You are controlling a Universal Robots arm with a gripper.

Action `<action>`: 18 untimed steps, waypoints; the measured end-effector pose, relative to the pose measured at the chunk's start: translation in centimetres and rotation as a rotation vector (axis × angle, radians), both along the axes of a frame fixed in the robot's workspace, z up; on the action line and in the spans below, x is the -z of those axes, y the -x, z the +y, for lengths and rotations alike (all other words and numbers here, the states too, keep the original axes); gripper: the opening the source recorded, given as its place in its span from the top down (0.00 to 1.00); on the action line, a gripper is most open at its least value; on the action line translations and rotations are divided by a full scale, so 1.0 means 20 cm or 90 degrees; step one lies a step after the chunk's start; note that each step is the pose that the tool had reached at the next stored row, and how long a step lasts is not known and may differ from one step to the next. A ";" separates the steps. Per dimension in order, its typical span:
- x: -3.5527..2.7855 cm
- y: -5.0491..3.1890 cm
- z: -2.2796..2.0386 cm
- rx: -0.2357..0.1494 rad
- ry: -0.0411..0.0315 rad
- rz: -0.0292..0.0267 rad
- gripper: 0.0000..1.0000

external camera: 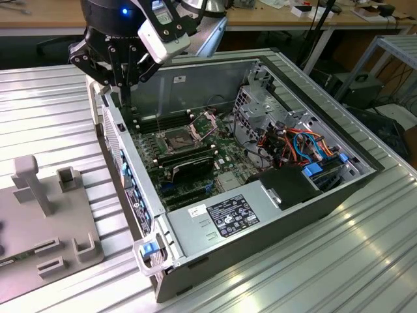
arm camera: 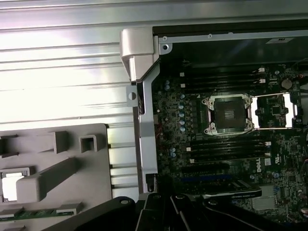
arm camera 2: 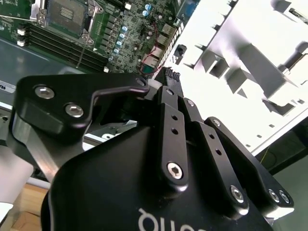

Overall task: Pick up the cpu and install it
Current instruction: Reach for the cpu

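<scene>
My gripper (external camera: pixel 122 98) hangs over the far corner of the open computer case (external camera: pixel 163 274), on the exterior view's left. Its black links (arm camera 2: pixel 171 134) run toward the case's rear wall. The dark square socket (arm camera: pixel 231 113) lies on the motherboard with nothing silver in it. Its hinged metal frame (arm camera: pixel 273 110) is swung open beside it. Black memory slots (arm camera: pixel 221 144) lie on both sides of the socket. A bright square piece (arm camera: pixel 12 185), apparently the cpu, sits in a recess of the grey fixture (arm camera: pixel 91 192) beside the case, away from the gripper.
The fixture (external camera: pixel 39 222) carries an upright post (external camera: pixel 29 182) and several small brackets. Inside the case are a silver power supply (external camera: pixel 228 215), coloured cable bundles (external camera: pixel 300 147) and a drive cage (external camera: pixel 260 98). The ribbed aluminium table (external camera: pixel 326 261) surrounds everything.
</scene>
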State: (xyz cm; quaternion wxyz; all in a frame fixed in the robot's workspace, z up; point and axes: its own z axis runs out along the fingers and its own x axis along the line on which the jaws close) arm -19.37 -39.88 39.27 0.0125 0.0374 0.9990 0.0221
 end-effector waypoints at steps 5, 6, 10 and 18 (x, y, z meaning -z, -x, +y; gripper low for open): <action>0.000 0.031 0.000 0.000 0.0000 0.0000 0.89; 0.000 0.041 0.000 0.000 0.0001 0.0000 0.89; 0.001 0.072 0.000 0.000 0.0000 0.0000 0.89; 0.001 0.133 0.000 0.000 0.0000 0.0000 0.89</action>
